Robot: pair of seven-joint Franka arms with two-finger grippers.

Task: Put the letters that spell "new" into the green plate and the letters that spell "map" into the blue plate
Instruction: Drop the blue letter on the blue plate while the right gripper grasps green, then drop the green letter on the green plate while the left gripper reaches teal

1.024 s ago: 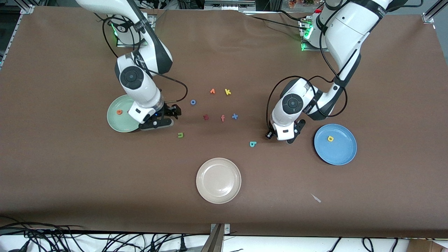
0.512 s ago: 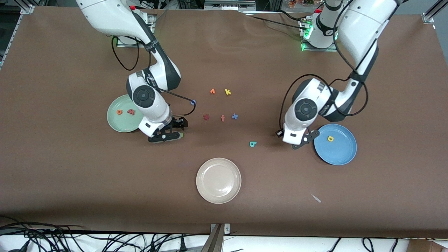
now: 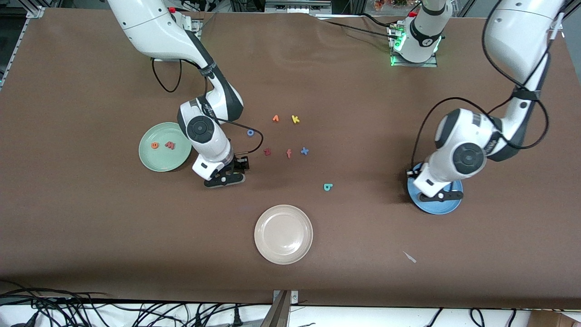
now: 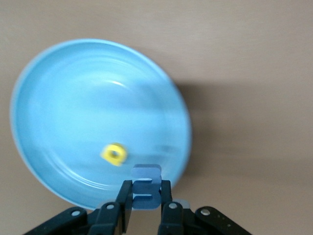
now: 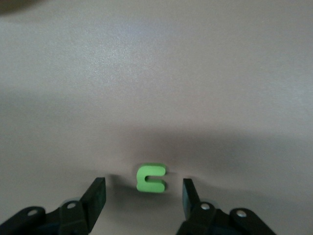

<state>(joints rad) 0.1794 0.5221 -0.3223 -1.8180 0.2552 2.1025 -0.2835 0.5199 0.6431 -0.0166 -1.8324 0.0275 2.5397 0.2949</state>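
My left gripper (image 4: 146, 192) is shut on the blue m (image 4: 145, 175) and hangs over the edge of the blue plate (image 4: 58, 98). The yellow a (image 4: 114, 153) lies in that plate. In the front view this gripper (image 3: 439, 196) covers much of the blue plate (image 3: 433, 209). My right gripper (image 5: 143, 193) stands open low over the table, with the green n (image 5: 151, 177) lying between its fingers, untouched. The orange e (image 3: 155, 145) and salmon w (image 3: 170, 145) rest in the green plate (image 3: 156, 162). On the bare table between the arms lies the teal p (image 3: 328, 186).
A cream plate (image 3: 283, 234) sits nearest the front camera. Loose letters lie mid-table: orange v (image 3: 275, 118), yellow k (image 3: 295, 119), blue o (image 3: 250, 132), dark red z (image 3: 267, 151), orange f (image 3: 288, 153), blue x (image 3: 304, 151). A white scrap (image 3: 410, 257) lies near the front edge.
The right arm left the green plate, where the w now lies, and came down around the n, its fingers narrowing. The left arm carried the m over the blue plate.
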